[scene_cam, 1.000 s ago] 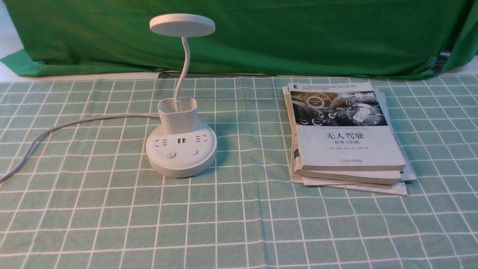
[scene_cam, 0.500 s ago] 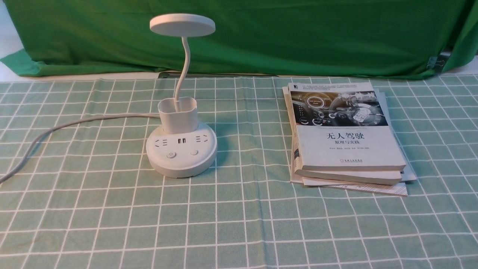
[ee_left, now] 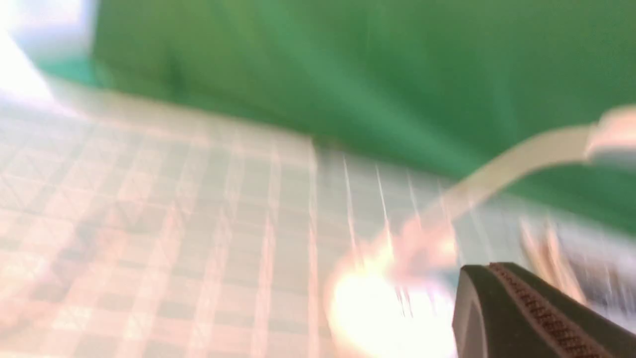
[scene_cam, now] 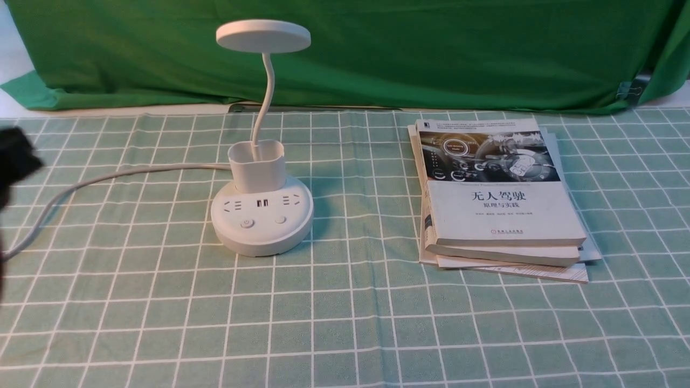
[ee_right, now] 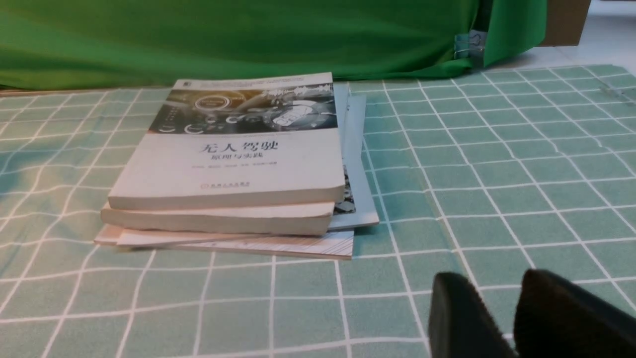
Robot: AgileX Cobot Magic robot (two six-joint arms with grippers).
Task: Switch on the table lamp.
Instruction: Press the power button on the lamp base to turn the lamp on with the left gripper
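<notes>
The white table lamp (scene_cam: 261, 215) stands left of centre on the checked cloth. Its disc head (scene_cam: 263, 35) sits on a curved neck above the cup holder (scene_cam: 256, 166). Two buttons (scene_cam: 247, 223) face me on the round base. Its head shows no glow. My left gripper (scene_cam: 15, 156) is a dark blur at the far left edge, well left of the lamp and above its cord (scene_cam: 108, 177). In the smeared left wrist view the left gripper (ee_left: 489, 271) has its fingers pressed together, with the lamp (ee_left: 387, 308) a bright blur beyond them. My right gripper (ee_right: 492, 288) hangs slightly open and holds nothing.
A stack of books (scene_cam: 498, 199) lies right of the lamp, and the same books (ee_right: 233, 164) show in the right wrist view, beyond and to one side of the fingers. A green cloth backdrop (scene_cam: 409, 48) closes off the far side of the table.
My left gripper has come into the front view at the far left edge; it was out of view in both earlier frames. The lamp and books have not moved.
</notes>
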